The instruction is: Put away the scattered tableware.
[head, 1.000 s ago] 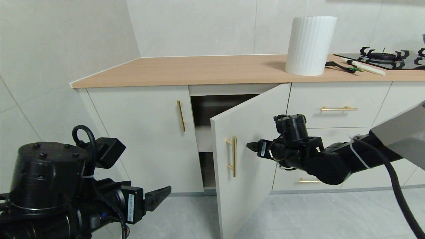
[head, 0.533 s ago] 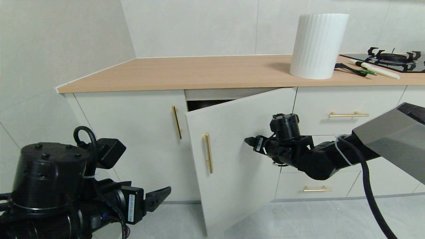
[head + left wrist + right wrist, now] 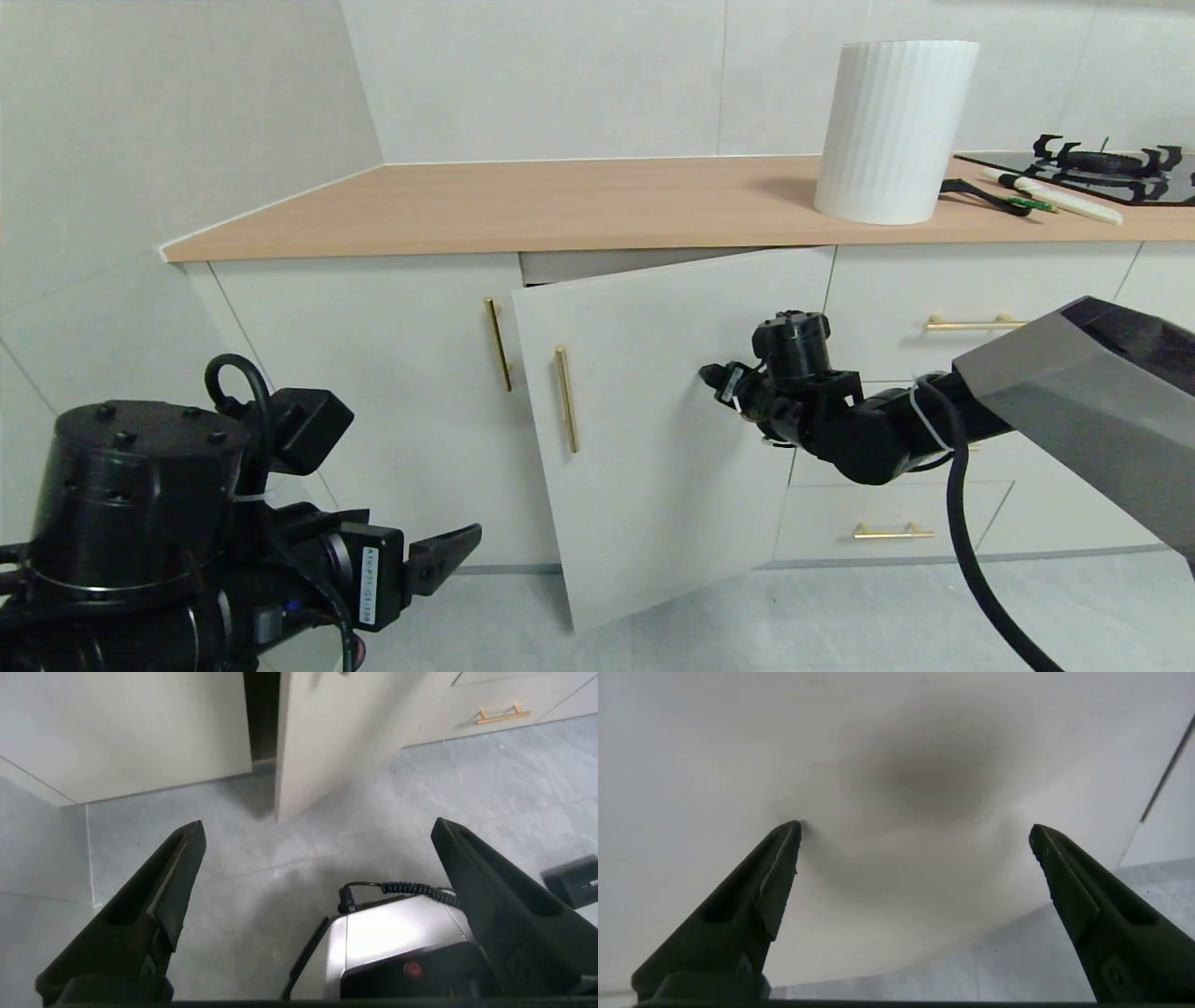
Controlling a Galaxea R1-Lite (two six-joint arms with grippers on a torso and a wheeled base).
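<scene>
The utensils lie on the surface just beside the white holder, near the hob. They look slim, stiff, light and likely slick, so they are best pinched mid-handle. Their long axes lie flat, slanting from the holder towards the surface's front edge. The right pincer is spread against the ajar door; the left pincer is spread and empty
</scene>
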